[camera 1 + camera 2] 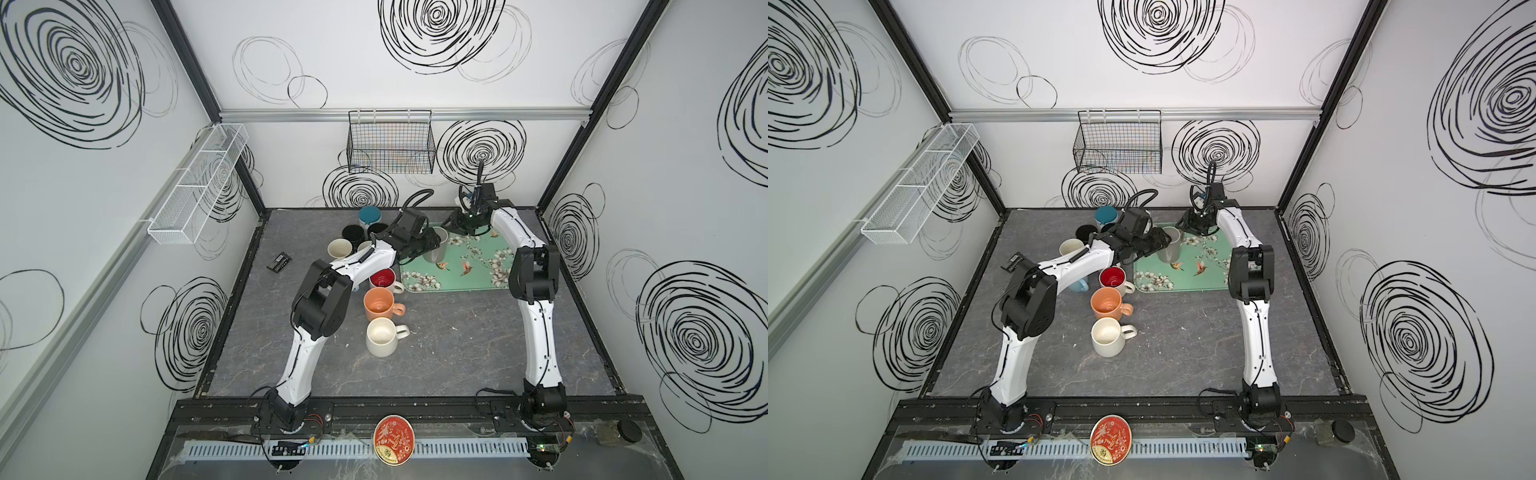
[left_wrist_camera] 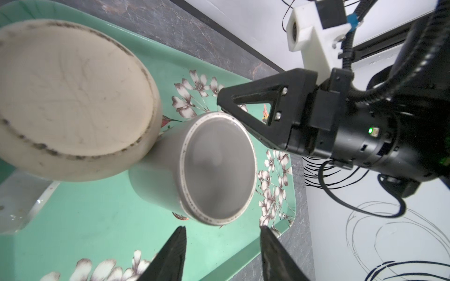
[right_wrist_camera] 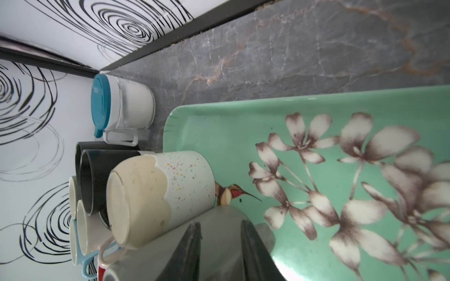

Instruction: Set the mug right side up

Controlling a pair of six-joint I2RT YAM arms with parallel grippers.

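Note:
A grey mug (image 1: 435,248) (image 1: 1169,249) stands on the green flowered tray (image 1: 478,276) (image 2: 97,219), and its round hollow end (image 2: 219,167) faces up. My right gripper (image 1: 452,227) (image 3: 220,225) reaches it from the back. Its fingers are closed to a narrow gap filled with the mug's grey, and one finger (image 2: 246,102) lies against the rim. The handle is hidden. My left gripper (image 2: 222,230) (image 1: 428,245) is open beside the mug, holding nothing. A speckled cream mug (image 3: 170,185) (image 2: 73,92) stands upside down on the tray next to the grey one.
Left of the tray stand a red-lined mug (image 1: 383,279), an orange mug (image 1: 379,303) and a cream mug (image 1: 381,334). Behind them are a teal-lidded cup (image 1: 370,216) and black mugs (image 1: 354,233). A small black device (image 1: 279,262) lies further left.

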